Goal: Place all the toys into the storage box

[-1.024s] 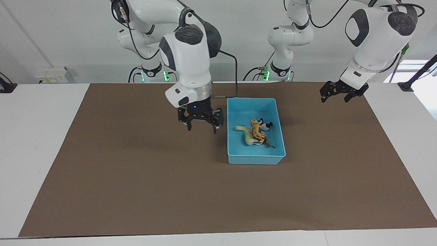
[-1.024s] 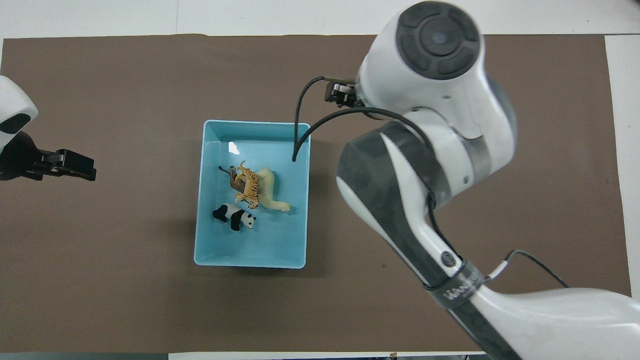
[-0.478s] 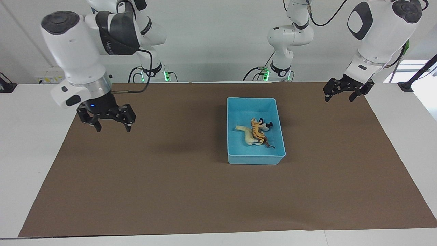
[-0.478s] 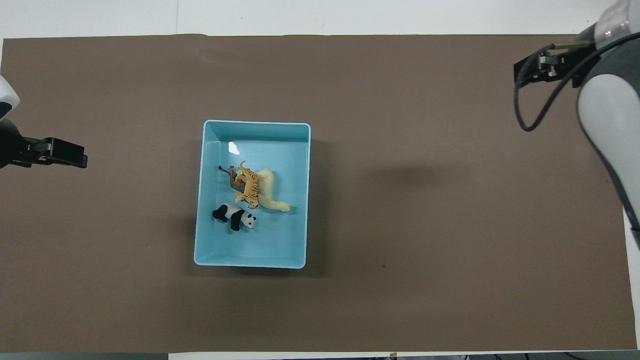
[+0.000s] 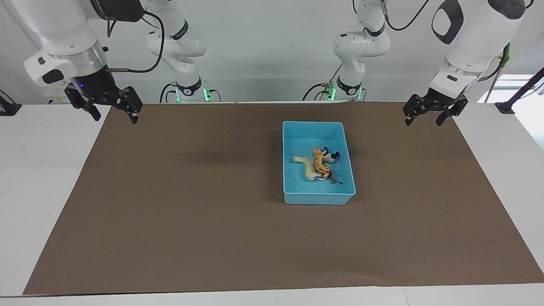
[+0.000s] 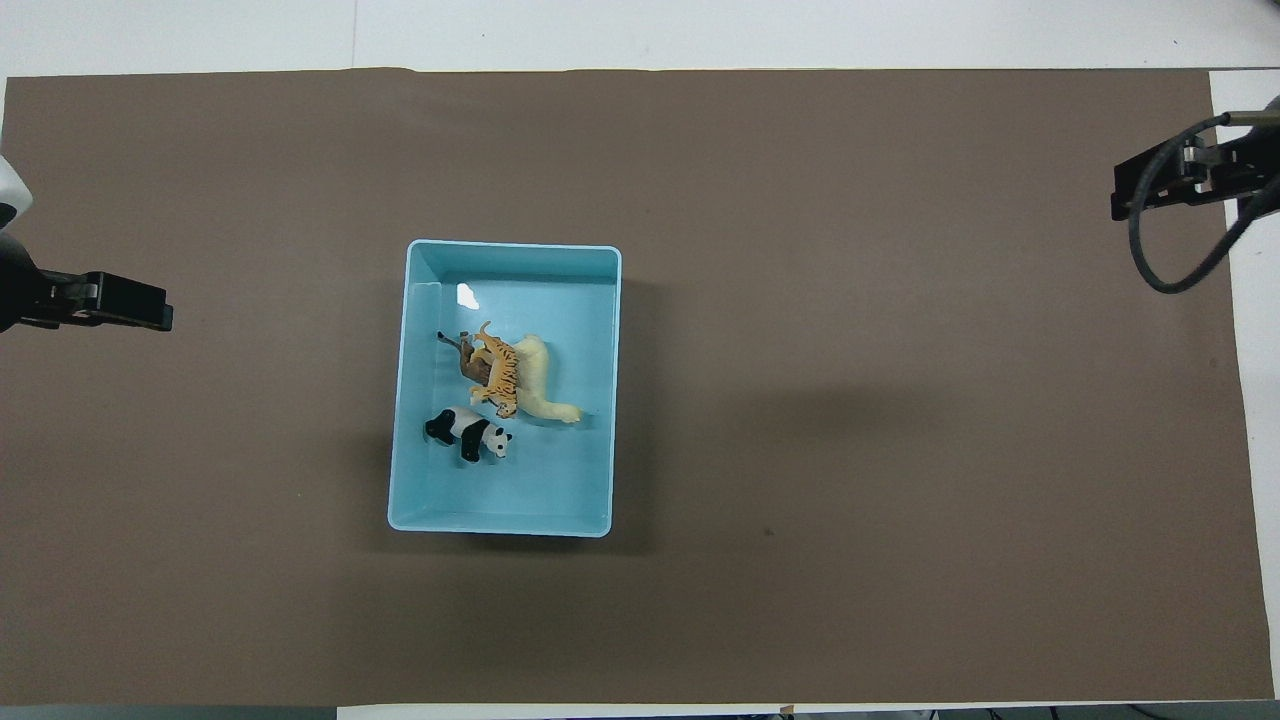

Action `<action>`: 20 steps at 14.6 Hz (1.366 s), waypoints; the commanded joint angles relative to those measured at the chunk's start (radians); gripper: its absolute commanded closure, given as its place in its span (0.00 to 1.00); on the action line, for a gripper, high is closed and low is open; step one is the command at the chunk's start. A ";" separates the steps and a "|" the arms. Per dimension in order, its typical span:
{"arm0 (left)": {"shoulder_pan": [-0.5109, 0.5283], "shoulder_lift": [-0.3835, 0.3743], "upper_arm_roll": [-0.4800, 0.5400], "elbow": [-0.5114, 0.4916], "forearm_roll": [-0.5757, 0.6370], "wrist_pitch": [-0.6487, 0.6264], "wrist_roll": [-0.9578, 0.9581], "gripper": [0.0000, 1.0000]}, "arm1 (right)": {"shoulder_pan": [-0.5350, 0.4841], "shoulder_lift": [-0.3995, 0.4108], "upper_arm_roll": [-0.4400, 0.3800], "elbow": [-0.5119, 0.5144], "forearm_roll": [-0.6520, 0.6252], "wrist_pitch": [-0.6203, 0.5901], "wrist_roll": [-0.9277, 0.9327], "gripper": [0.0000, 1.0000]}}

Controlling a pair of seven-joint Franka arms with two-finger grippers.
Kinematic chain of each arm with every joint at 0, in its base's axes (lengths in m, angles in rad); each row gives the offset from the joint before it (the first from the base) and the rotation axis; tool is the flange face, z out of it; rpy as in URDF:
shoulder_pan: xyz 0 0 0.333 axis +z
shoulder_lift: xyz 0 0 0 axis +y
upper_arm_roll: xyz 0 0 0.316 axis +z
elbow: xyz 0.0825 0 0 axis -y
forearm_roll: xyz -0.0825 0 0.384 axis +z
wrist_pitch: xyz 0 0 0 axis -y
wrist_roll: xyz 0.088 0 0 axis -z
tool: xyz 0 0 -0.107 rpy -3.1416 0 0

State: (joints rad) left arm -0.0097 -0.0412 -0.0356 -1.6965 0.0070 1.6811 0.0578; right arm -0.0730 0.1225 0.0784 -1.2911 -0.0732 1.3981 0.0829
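The light blue storage box (image 5: 314,124) stands on the brown mat near the table's middle; it also shows in the overhead view (image 6: 510,246). All four toys lie in it: the orange tiger (image 6: 500,372) on the cream horse (image 6: 542,388), the brown lion (image 6: 467,362) partly under the tiger, and the panda (image 6: 467,430) beside them, nearer to the robots. My right gripper (image 5: 114,117) is open and empty, up over the mat's corner at the right arm's end. My left gripper (image 5: 423,121) is open and empty over the mat's corner at the left arm's end.
The brown mat (image 5: 191,212) covers most of the white table (image 5: 42,191). Both arm bases stand at the robots' edge of the table. Nothing else lies on the mat.
My right gripper has swung away from beside the box to the mat's corner at its own end and risen. The left gripper has barely moved. The toys lie as before.
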 commanded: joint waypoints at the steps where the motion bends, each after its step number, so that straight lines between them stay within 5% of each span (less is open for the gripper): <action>1: -0.003 -0.016 0.003 -0.023 -0.010 0.023 0.005 0.00 | -0.051 -0.119 0.015 -0.158 0.010 -0.011 0.001 0.00; 5: -0.003 -0.016 0.003 -0.025 -0.012 0.019 0.005 0.00 | -0.073 -0.191 -0.005 -0.284 0.055 0.018 -0.011 0.00; 8: -0.003 -0.016 0.003 -0.026 -0.012 0.019 0.005 0.00 | 0.028 -0.179 -0.143 -0.266 0.056 0.022 -0.076 0.00; 20: -0.003 -0.020 0.003 -0.032 -0.010 0.019 0.005 0.00 | 0.007 -0.172 -0.131 -0.246 0.046 0.032 -0.077 0.00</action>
